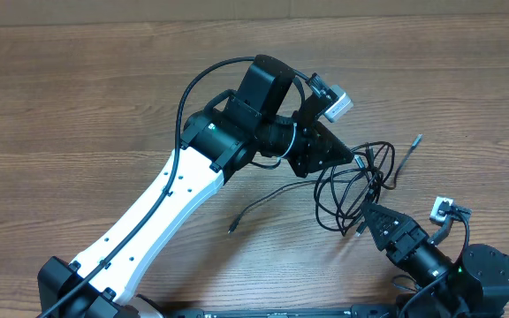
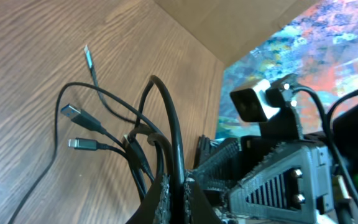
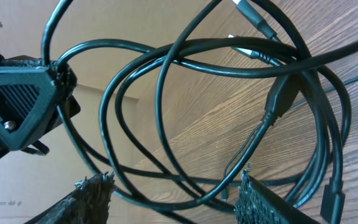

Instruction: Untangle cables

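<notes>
The cables (image 1: 353,187) are thin black cords looped in a tangle at the table's right middle. One loose end (image 1: 233,229) trails left and a silvery tip (image 1: 419,139) points up-right. My left gripper (image 1: 357,159) is shut on a cable strand at the tangle's top; in the left wrist view the strand (image 2: 169,124) runs between the closed fingers (image 2: 174,193), with plug ends (image 2: 73,113) lying beyond. My right gripper (image 1: 366,223) is open at the tangle's lower edge; in the right wrist view cable loops (image 3: 229,93) pass between its spread fingers (image 3: 173,193).
The wooden table (image 1: 78,115) spreads to the left and back. The left arm's white link (image 1: 162,208) crosses the front left. The right arm's base (image 1: 480,274) sits at the front right corner.
</notes>
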Motion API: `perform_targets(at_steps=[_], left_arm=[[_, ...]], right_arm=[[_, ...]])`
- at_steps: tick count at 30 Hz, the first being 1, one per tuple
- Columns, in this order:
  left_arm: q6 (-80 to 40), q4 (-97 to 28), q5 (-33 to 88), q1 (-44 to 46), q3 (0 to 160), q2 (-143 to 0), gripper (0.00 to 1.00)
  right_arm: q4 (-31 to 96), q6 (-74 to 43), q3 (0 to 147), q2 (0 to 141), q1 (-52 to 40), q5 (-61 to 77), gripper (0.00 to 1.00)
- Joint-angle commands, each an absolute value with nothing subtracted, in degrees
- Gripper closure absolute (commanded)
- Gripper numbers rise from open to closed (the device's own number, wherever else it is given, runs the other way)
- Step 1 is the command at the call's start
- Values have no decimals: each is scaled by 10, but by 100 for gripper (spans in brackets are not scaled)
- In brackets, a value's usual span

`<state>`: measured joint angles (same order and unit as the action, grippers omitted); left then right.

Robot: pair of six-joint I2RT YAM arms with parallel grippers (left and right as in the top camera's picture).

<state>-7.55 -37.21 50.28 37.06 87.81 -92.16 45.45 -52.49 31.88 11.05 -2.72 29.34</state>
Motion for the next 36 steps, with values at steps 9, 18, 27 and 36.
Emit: perform_targets(at_steps=[9,18,27,36], left_arm=[[-93,-357,581,379,894,-918,96],[-90,-357,562,407,894,-918,96],[-94,-353,502,442,894,-918,96],[-131,-367,360,435,894,-918,96]], right_arm=[[451,-520,300,111,-29,280,36],[438,-522,300,111,-29,280,36],[438,-522,300,111,-29,280,91],[438,-522,300,111,-29,300,96]])
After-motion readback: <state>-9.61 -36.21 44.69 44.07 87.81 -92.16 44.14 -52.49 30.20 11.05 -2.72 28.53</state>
